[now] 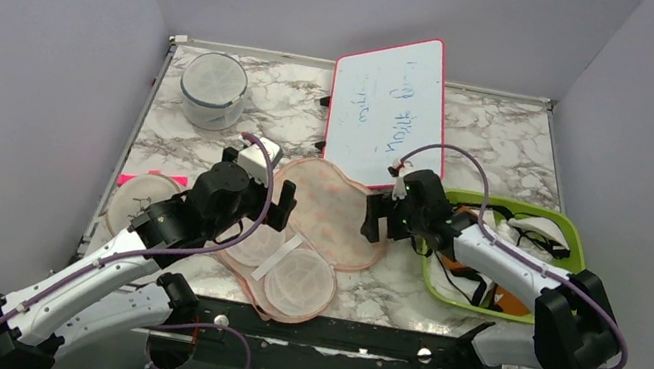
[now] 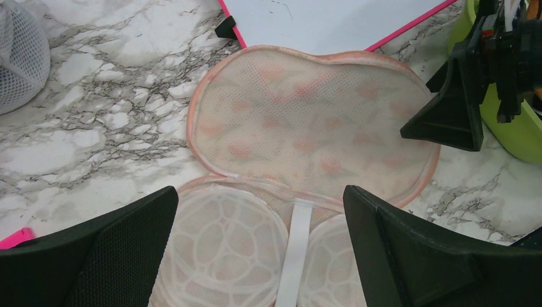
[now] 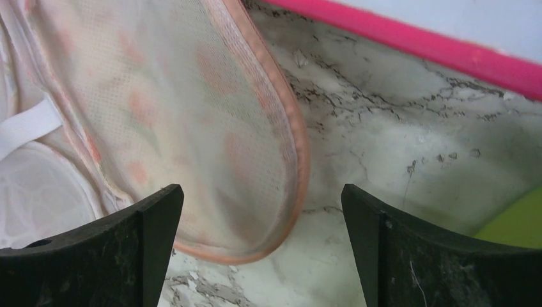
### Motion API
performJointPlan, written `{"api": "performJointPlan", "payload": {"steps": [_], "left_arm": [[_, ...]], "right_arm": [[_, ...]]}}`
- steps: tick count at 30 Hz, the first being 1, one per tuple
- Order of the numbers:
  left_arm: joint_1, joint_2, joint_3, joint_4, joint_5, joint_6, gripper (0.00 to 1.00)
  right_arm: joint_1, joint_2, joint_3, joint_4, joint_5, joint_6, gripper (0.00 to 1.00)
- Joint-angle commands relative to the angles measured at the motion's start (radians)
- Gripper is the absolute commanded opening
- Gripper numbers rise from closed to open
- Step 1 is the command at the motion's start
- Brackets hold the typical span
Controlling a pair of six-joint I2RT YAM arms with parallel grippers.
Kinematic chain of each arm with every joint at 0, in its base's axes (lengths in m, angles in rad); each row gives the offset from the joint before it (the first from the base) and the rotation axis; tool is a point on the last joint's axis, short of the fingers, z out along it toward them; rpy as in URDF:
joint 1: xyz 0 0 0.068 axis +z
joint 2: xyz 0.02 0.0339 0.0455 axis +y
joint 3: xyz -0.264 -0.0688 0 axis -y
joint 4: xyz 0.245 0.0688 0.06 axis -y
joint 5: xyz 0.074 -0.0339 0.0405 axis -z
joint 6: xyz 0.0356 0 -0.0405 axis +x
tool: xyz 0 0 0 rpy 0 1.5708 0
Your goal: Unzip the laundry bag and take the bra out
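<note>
Bag position: the laundry bag lies unzipped on the surface, directly between the two arms, with its flap folded back toward the whiteboard and its long axis running diagonally. My left gripper hangs over the hinge line with its fingers spread and empty. My right gripper is just beside the flap's right rim, likewise spread and empty. Inside I see only white cup formers. The bra appears as rust-orange fabric in the green tray, under my right arm, so I judge removal complete.
</note>
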State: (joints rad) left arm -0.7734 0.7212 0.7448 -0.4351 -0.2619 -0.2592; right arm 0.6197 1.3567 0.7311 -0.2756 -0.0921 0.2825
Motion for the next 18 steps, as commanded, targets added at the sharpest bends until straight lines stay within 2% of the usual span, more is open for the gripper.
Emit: {"api": "performJointPlan", "payload": {"steps": [1, 5, 8, 11, 14, 18], "left_arm": [[0.0, 0.002, -0.002, 0.012, -0.012, 0.0, 0.99], [-0.001, -0.01, -0.002, 0.009, -0.021, -0.003, 0.99], [-0.001, -0.013, -0.004, 0.009, -0.025, -0.003, 0.99], [-0.001, -0.011, -0.002, 0.009, -0.022, -0.004, 0.99], [-0.002, -0.009, -0.002, 0.01, -0.022, -0.003, 0.99], [-0.004, -0.015, -0.002, 0.008, -0.026, -0.004, 0.99]], "right_arm": [[0.005, 0.052, 0.048, 0.103, 0.002, 0.019, 0.92], [0.014, 0.045, 0.001, 0.218, -0.101, 0.068, 0.84], [0.03, 0.035, -0.041, 0.286, -0.124, 0.117, 0.81], [0.036, 0.044, -0.063, 0.328, -0.152, 0.147, 0.74], [0.039, 0.045, -0.075, 0.359, -0.168, 0.166, 0.6], [0.041, 0.016, -0.054, 0.348, -0.175, 0.172, 0.31]]}}
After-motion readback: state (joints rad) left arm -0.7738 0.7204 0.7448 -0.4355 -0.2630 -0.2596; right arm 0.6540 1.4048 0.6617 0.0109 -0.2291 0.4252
